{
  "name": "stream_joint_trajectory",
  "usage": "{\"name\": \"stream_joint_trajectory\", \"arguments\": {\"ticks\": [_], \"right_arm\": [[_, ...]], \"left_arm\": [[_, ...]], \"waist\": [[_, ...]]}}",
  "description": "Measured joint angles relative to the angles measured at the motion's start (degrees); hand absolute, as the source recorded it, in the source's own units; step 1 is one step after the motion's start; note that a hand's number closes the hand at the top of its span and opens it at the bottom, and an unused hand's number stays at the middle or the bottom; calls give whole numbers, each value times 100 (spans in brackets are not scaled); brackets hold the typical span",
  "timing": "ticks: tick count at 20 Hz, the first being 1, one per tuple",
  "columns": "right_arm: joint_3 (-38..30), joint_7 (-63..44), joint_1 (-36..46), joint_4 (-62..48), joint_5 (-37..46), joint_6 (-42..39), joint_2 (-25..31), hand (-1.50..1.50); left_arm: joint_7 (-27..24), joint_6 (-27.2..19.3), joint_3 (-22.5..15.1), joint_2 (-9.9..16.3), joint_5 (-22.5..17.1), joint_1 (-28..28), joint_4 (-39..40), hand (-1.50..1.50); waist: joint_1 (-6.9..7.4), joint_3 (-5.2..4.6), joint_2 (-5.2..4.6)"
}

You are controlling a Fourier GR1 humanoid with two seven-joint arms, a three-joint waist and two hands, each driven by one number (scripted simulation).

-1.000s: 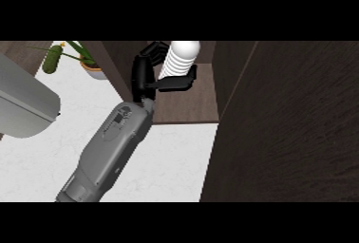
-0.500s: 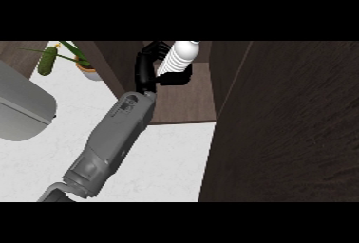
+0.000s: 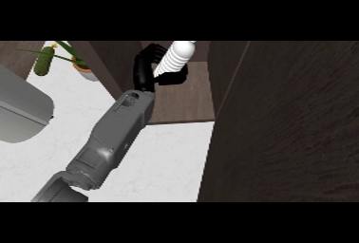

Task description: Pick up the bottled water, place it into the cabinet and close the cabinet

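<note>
The bottled water (image 3: 175,57) is white and ribbed, and it leans to the right inside the open cabinet, above the brown shelf (image 3: 186,102). My left hand (image 3: 144,71) is shut on it: black fingers rise along its left side and the thumb crosses under its lower part. The grey forearm runs from the lower left up to the cabinet opening. The bottle's top is cut off at the upper edge of the scene. The cabinet door (image 3: 294,123) stands open as a wide dark panel on the right. My right hand does not show.
A grey rounded appliance (image 3: 17,114) sits at the left edge of the white counter (image 3: 161,156). A potted plant (image 3: 79,64) and a green cucumber-like object (image 3: 45,61) stand at the back left. The cabinet's left wall (image 3: 116,61) is next to my wrist.
My left arm shows more of its lower part, with the bottle still in about the same place. The bottle has tilted a little more to the right.
</note>
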State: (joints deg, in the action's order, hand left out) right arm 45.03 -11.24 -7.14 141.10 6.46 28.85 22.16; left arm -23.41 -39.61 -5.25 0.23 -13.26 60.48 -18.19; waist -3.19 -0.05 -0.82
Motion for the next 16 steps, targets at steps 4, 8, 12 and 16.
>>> {"name": "stream_joint_trajectory", "arguments": {"ticks": [4, 8, 12, 16], "right_arm": [[24, 13, -3, 2, -18, 1, 33, -150], [60, 55, -26, 1, -31, 20, 56, -150], [67, 118, -15, -12, -54, 27, 75, -150], [76, 160, 1, -21, -77, 28, 86, -150]], "left_arm": [[-239, -6, 153, -14, -60, 57, 354, 150], [-424, -109, 160, 8, 22, 113, 640, -150], [-367, -329, 75, 18, 213, 275, 997, -150], [-331, -603, -36, -9, 391, 340, 1257, -150]], "waist": [[-32, -2, -11], [-48, -2, -11], [-88, 1, -20], [-121, 1, -30]]}}
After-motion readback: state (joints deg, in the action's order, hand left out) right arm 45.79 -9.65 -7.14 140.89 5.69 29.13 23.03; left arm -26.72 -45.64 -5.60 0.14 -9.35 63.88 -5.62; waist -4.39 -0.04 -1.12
